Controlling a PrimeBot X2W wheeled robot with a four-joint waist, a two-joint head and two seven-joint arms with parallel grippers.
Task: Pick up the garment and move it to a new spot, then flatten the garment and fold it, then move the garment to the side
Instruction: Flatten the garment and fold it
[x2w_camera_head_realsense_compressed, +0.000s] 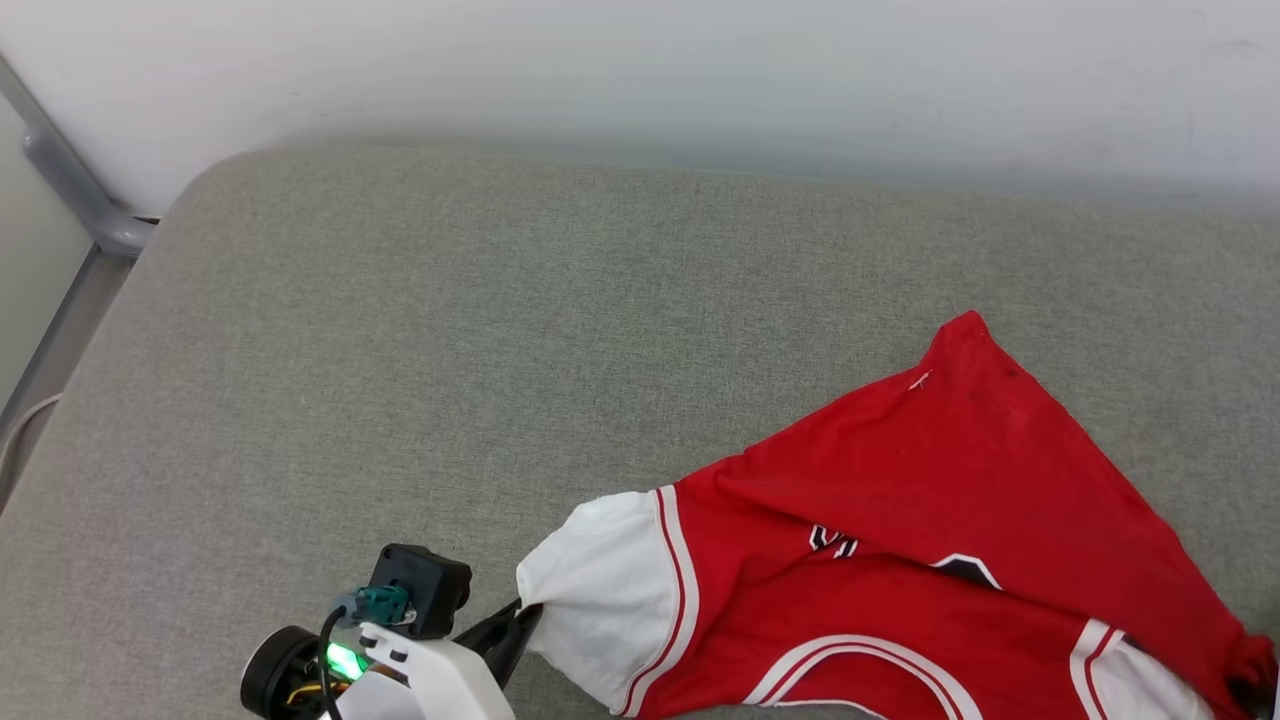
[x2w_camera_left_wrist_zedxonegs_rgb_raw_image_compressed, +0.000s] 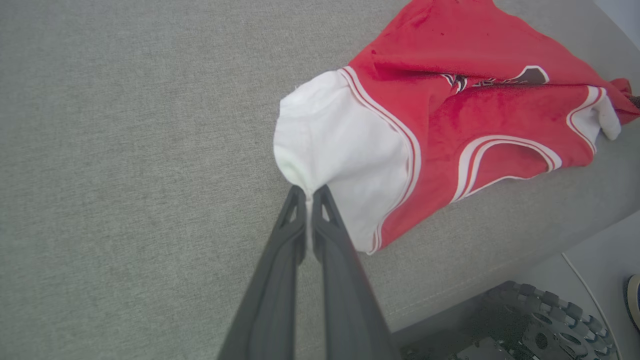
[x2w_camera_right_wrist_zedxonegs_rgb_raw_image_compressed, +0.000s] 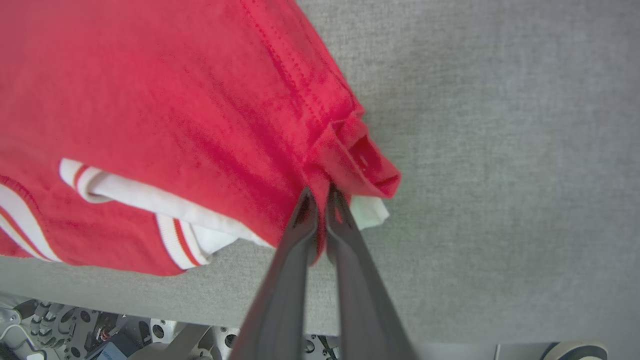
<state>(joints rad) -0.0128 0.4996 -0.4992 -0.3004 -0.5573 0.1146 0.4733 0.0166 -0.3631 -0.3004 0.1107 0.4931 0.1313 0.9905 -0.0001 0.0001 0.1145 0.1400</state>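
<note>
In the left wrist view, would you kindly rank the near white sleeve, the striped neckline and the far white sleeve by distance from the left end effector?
1. near white sleeve: pinched in the left end effector.
2. striped neckline: mid-shirt, further right.
3. far white sleeve: at the shirt's far right end.

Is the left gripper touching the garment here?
Touching. The left wrist view shows the left gripper shut on the garment at its white sleeve's edge, cloth pinched between the fingertips.
</note>
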